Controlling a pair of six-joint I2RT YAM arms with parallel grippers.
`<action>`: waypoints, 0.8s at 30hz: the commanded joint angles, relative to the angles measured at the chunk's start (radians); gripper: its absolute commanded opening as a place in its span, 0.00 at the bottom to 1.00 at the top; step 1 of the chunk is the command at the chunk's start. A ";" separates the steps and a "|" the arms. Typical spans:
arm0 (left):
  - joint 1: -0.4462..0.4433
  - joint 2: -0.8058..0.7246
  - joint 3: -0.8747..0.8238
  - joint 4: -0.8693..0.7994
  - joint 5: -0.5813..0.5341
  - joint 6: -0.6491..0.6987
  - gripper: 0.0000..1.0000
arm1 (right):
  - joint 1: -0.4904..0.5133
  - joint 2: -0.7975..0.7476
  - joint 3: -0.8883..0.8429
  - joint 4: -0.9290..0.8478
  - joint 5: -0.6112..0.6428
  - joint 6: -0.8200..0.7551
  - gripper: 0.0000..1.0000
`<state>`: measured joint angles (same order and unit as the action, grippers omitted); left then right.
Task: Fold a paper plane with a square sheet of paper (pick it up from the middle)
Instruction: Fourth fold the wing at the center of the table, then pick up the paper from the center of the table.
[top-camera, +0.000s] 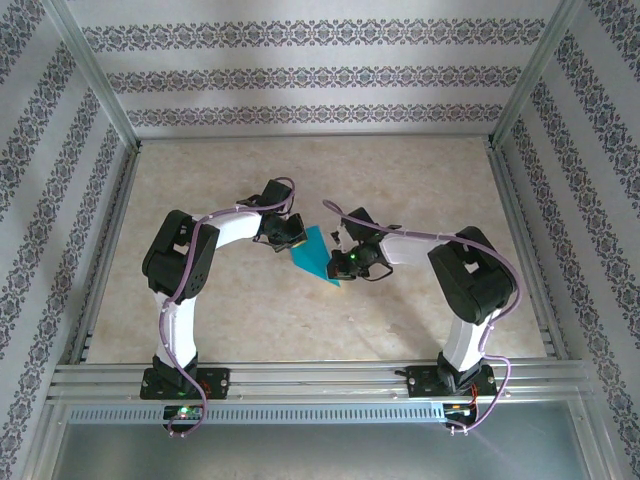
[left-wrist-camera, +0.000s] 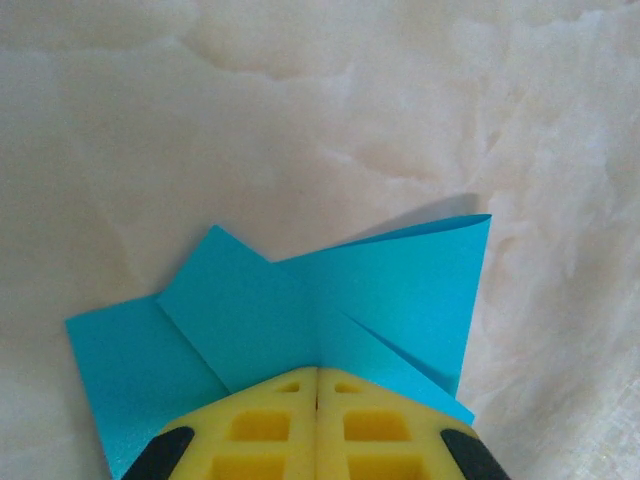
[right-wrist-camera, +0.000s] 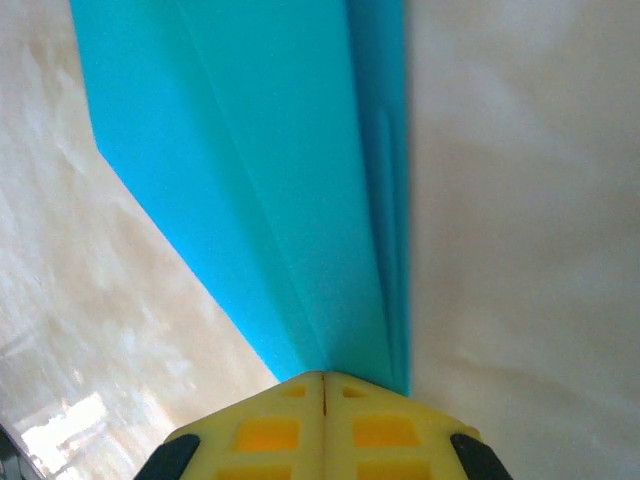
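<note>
Paper plane (top-camera: 313, 256) clamped by L gripper (left-wrist-camera: 317, 380) + R gripper (right-wrist-camera: 324, 382)

1 thin teal-blue paper sheet (top-camera: 315, 255), partly folded, mid-table btwn the arms. 2 white-and-black robot arms: left arm (top-camera: 185, 270), right arm (top-camera: 465, 285). 2 two-finger grippers, 1 per arm: left gripper (top-camera: 288, 238), right gripper (top-camera: 342, 262). Each carries 2 yellow foam pads (left-wrist-camera: 260, 425), so 4 pads in total. 2 purple cables (top-camera: 440, 236), 1 running along each arm. 1 beige marbled tabletop (top-camera: 400, 180). 3 walls w/ floral-striped wallpaper (top-camera: 320, 75): left, far, right.
</note>
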<state>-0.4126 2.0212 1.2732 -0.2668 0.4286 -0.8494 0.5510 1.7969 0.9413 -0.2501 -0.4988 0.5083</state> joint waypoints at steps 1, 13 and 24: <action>0.000 0.053 -0.005 -0.126 -0.082 0.027 0.07 | -0.024 -0.068 -0.055 -0.025 -0.023 -0.019 0.03; 0.014 -0.266 -0.191 0.185 0.004 -0.106 0.36 | -0.044 -0.107 0.022 0.120 0.034 -0.008 0.34; 0.116 -0.474 -0.465 0.296 -0.041 -0.208 0.53 | -0.074 0.111 0.198 0.136 -0.031 -0.057 0.41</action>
<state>-0.3065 1.5845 0.8253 -0.0254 0.4015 -1.0218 0.4858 1.8858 1.1027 -0.1253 -0.4961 0.4808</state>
